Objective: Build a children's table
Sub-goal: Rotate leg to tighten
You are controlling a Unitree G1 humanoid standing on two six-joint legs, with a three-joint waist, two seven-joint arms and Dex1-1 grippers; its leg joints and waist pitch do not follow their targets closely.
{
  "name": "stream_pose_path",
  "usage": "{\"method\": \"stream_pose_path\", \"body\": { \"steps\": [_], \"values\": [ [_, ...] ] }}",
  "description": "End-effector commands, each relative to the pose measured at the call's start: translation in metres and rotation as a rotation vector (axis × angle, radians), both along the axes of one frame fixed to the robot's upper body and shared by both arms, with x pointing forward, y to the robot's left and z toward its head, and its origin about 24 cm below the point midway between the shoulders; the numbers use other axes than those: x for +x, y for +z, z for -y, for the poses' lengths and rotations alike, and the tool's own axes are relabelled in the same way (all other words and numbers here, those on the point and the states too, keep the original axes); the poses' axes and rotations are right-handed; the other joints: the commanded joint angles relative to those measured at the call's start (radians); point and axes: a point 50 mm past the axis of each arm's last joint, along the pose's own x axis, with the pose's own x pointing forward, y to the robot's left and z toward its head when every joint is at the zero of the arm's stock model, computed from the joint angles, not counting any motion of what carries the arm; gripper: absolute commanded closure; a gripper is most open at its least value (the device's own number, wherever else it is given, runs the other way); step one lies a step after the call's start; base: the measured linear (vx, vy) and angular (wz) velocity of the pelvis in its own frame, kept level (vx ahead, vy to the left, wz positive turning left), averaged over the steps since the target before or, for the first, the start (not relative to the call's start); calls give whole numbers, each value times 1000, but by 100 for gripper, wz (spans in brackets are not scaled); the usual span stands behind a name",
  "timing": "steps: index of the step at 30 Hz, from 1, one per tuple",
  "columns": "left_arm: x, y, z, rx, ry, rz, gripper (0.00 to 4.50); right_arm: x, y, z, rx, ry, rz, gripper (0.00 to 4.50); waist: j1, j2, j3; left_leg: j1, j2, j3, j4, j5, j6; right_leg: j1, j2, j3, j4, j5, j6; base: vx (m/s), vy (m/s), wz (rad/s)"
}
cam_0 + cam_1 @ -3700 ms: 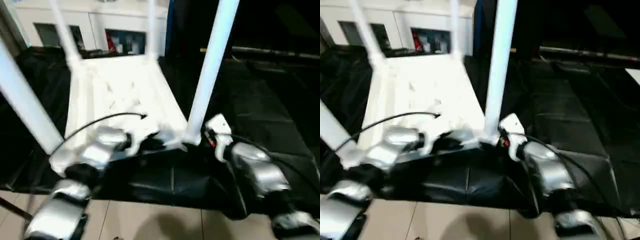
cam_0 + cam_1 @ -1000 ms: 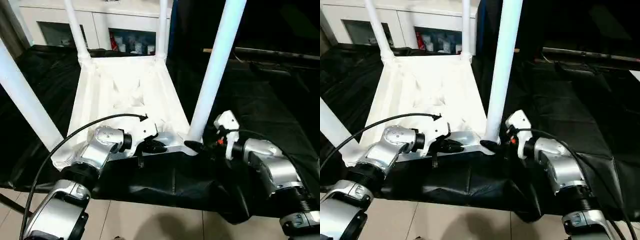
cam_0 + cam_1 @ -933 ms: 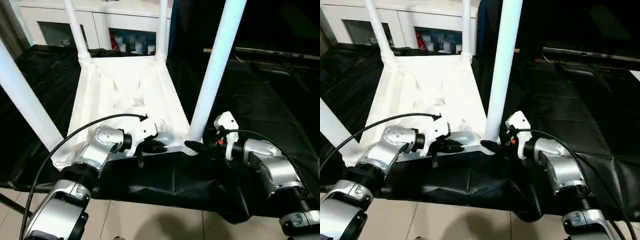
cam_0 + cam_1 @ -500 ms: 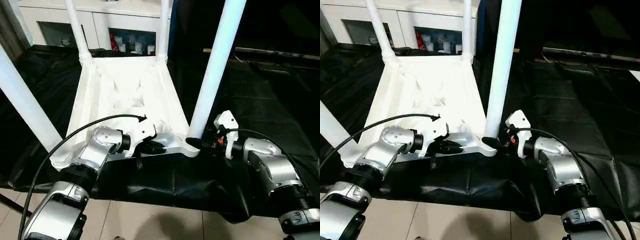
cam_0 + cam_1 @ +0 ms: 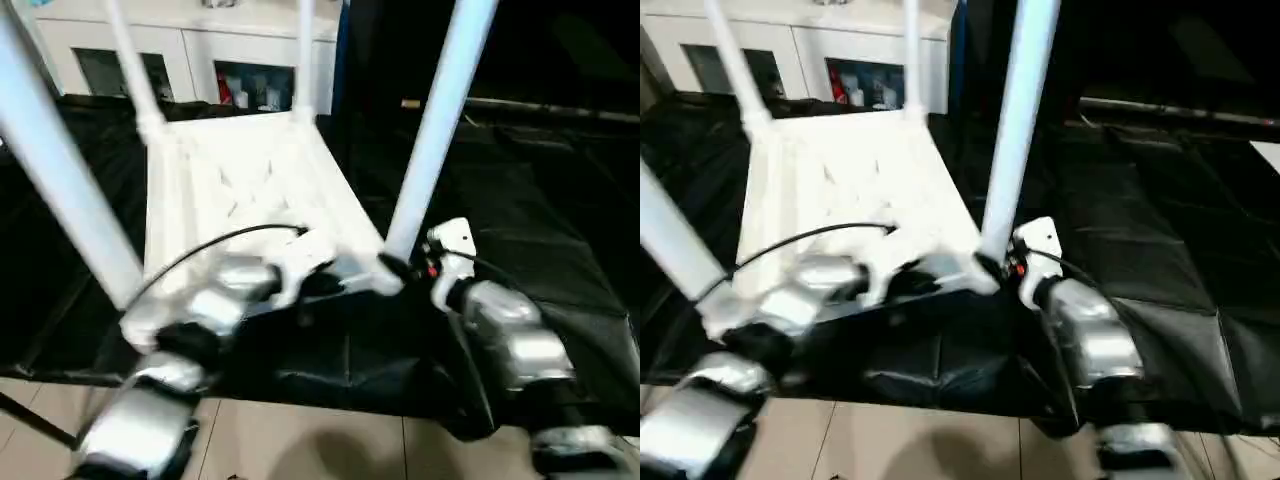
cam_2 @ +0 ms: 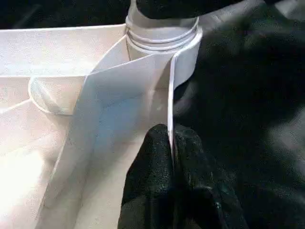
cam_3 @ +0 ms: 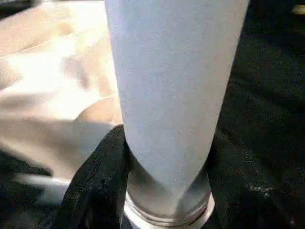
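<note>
While the children's table (image 5: 250,190) lies inverted, legs up, left gripper (image 6: 170,143) pinches its rim; right gripper (image 7: 164,191) clasps the 3 o'clock leg (image 5: 437,120).

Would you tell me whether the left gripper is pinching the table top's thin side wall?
Yes, the left gripper has a black finger on each side of the table top's wall.

A black sheet (image 5: 520,210) covers the low surface, creased and hanging over the near edge above the pale tiled floor (image 5: 300,445). On the sheet rests the children's table (image 5: 240,175), top down (its legs pointing up). Beyond the table stands a white cabinet (image 5: 190,50).
</note>
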Motion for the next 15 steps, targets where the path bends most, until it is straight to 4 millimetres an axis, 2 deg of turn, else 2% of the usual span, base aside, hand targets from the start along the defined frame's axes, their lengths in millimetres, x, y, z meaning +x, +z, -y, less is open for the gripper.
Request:
{"method": "stream_pose_path", "body": {
  "steps": [1,3,4,8,9,10,11,12,15],
  "values": [
    [1,-1,20,-51,84,-1,450,-8,-28,-22,-1,-42,-148,254,-2,-9,-46,15,43,-25,-72,-236,3,22,-70,41,-90,-249,-191,0,0,0],
    [2,0,28,-51,97,8,450,-3,-26,-31,-10,-77,-147,254,-2,-8,-49,16,42,-25,-70,-225,4,23,-69,41,-87,-217,-193,0,0,0],
    [1,0,31,-52,86,8,450,0,-24,-37,-32,-75,-124,254,-1,-9,-51,14,40,-23,-68,-202,11,26,-68,41,-84,-170,-199,0,0,0],
    [1,-2,30,-44,80,9,450,2,-19,-44,-51,-39,-75,254,1,-10,-51,10,40,-22,-65,-175,40,32,-69,40,-78,-107,-208,0,0,0],
    [1,-3,27,-40,88,8,450,2,-16,-47,-34,-23,-59,254,1,-11,-51,11,40,-22,-65,-176,44,31,-69,40,-79,-106,-210,0,0,0],
    [2,-3,25,-38,92,8,450,2,-14,-47,-24,-9,-47,219,2,-12,-49,12,41,-21,-66,-185,49,31,-69,40,-81,-124,-210,0,0,0],
    [2,-3,23,-37,96,7,450,2,-12,-47,-13,9,-34,219,2,-11,-49,12,41,-22,-66,-191,49,30,-69,39,-82,-135,-209,0,0,0],
    [3,-3,16,-41,93,6,450,2,-7,-43,-1,64,-1,185,2,-11,-48,12,41,-22,-67,-198,49,30,-70,39,-83,-147,-207,0,0,0],
    [3,-3,7,-48,68,6,450,1,-3,-35,6,144,12,179,2,-13,-48,8,42,-23,-67,-205,57,33,-69,39,-84,-157,-200,0,0,0]
  ]
}}
